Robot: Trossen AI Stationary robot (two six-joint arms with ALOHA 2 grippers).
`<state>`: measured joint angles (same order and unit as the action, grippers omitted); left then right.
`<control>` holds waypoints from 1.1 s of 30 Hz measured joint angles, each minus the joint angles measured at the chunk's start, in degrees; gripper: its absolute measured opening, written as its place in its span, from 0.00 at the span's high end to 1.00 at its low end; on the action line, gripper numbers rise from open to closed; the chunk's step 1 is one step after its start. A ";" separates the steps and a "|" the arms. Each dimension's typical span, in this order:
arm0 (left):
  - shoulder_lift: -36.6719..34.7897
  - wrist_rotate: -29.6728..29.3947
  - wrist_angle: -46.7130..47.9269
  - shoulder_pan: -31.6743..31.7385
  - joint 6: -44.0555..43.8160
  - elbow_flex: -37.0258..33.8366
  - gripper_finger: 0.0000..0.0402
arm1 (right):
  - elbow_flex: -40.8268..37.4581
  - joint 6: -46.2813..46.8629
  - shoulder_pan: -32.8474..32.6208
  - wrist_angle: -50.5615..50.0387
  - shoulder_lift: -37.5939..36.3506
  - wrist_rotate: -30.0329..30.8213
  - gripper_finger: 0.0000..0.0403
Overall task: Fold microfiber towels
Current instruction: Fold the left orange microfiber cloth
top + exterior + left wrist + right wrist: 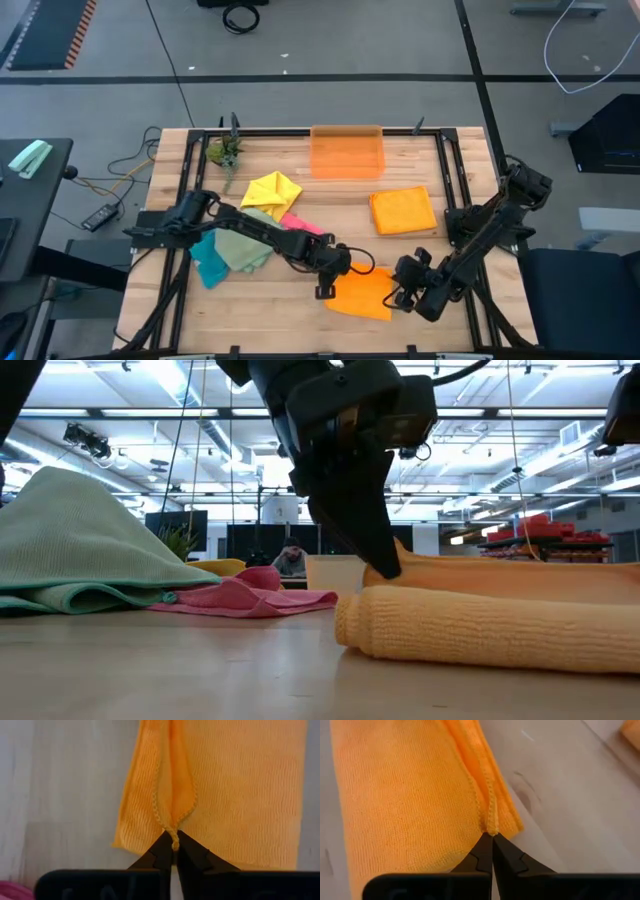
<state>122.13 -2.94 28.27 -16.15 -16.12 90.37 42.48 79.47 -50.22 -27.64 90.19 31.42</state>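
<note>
Left claw (173,851) and right claw (492,845) each pinch the orange towel's (362,293) stitched edge.

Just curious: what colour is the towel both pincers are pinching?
Orange towel; clearest in the right wrist view.

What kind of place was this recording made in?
Probably a large industrial lab or workshop: the low view shows a high ceiling with strip lights, red shelving and a seated person beyond the wooden table, which stands on a grey floor with loose cables.

Overhead, table-level, two close wrist views
</note>
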 joint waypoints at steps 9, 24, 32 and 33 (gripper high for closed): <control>-2.63 -0.02 6.85 1.90 -0.20 0.00 0.68 | 0.02 -3.20 0.72 -1.64 -4.83 4.14 0.75; 0.26 0.34 -5.16 -0.12 14.15 0.02 0.60 | 0.13 -8.90 -5.87 17.56 -1.57 7.71 0.87; 1.73 0.90 -6.87 3.11 13.76 0.02 0.60 | 0.11 -11.42 -5.31 28.10 8.53 5.40 0.98; 1.73 2.18 -6.79 3.28 13.76 0.02 0.60 | 0.11 -10.96 -5.27 28.34 9.26 4.88 0.98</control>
<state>123.85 -0.76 21.48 -12.87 -2.36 90.39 42.59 68.51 -55.48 0.70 99.45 36.31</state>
